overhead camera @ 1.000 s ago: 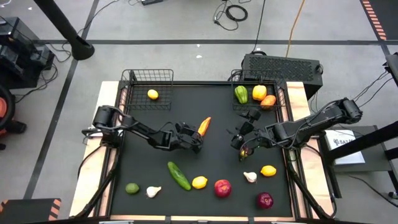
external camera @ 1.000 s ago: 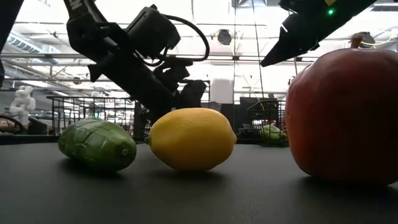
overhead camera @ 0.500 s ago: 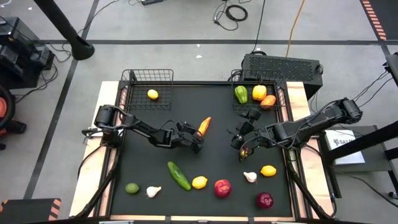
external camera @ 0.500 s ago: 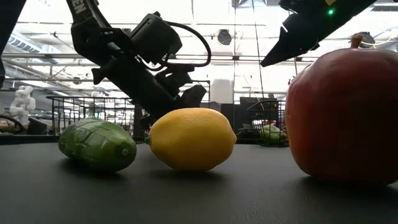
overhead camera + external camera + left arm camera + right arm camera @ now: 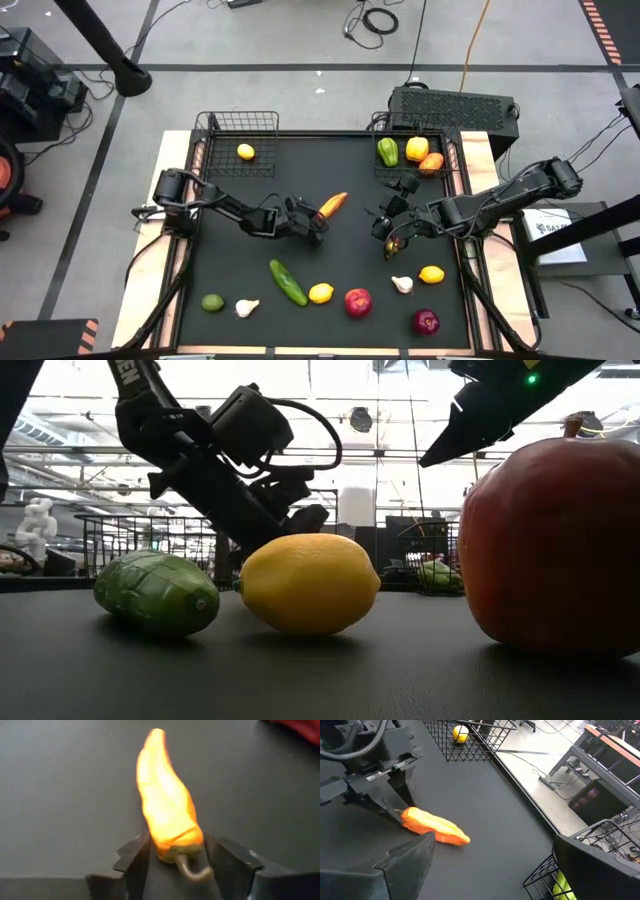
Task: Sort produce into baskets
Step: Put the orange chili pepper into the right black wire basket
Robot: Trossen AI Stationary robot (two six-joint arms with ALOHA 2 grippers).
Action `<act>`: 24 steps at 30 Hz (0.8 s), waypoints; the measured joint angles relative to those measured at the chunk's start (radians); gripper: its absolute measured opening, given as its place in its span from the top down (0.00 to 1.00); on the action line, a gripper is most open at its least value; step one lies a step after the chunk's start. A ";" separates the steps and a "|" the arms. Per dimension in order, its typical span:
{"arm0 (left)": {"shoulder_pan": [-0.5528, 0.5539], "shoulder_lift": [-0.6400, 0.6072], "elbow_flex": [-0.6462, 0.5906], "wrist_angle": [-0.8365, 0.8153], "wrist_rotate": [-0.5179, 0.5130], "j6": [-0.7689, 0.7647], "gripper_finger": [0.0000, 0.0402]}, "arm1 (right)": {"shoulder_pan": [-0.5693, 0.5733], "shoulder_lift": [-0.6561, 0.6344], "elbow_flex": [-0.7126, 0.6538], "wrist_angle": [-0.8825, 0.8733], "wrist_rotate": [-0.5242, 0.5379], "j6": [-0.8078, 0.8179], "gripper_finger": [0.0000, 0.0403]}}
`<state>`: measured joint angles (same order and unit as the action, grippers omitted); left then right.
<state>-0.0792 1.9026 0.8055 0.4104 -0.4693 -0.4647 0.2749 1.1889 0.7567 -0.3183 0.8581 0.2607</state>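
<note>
An orange chili pepper (image 5: pixel 333 205) lies mid-table, and my left gripper (image 5: pixel 318 213) is shut on its stem end; it also shows in the left wrist view (image 5: pixel 167 810). My right gripper (image 5: pixel 384 230) is open and empty, just to the pepper's right. The left basket (image 5: pixel 238 122) holds a lemon (image 5: pixel 245 152). The right basket (image 5: pixel 448 150) holds a green pepper (image 5: pixel 387 152), a yellow pepper (image 5: pixel 416 149) and an orange fruit (image 5: pixel 431 162). A cucumber (image 5: pixel 287 282), lemon (image 5: pixel 320 293) and red apple (image 5: pixel 357 301) lie near the front. My left gripper pinches the pepper's wide stem end (image 5: pixel 175 845) between its two fingers (image 5: pixel 137 862). The fingers come nearly level from the table's left and reach along the pepper. The pepper points away from the fingers toward the far right; whether it rests on the mat or hangs just above it, I cannot tell.
A lime (image 5: pixel 212 302), two garlic bulbs (image 5: pixel 246 308) (image 5: pixel 402 284), a second lemon (image 5: pixel 431 274) and a dark red apple (image 5: pixel 426 322) lie along the near edge. A black perforated box (image 5: pixel 452 104) stands behind the right basket. Bare mat lies between the baskets.
The orange pepper has turned about: its tip has swung toward the table's right edge, while its stem end has stayed at my left gripper's fingers. My right gripper has kept still.
</note>
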 joint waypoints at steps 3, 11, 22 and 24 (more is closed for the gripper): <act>0.015 0.000 0.000 0.008 -0.001 0.054 0.58 | 0.000 0.000 0.000 0.000 0.000 0.000 0.02; 0.048 0.000 0.000 0.029 0.098 0.132 0.66 | 0.000 0.000 0.000 0.000 0.000 -0.004 0.02; 0.058 -0.001 0.000 0.033 0.128 0.191 0.66 | 0.000 0.000 0.000 0.000 0.000 -0.004 0.02; 0.058 -0.001 0.000 0.033 0.128 0.193 0.66 | 0.000 0.000 0.000 0.000 0.000 -0.004 0.02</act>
<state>-0.0208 1.9015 0.8055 0.4438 -0.3412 -0.2718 0.2747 1.1885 0.7567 -0.3187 0.8581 0.2569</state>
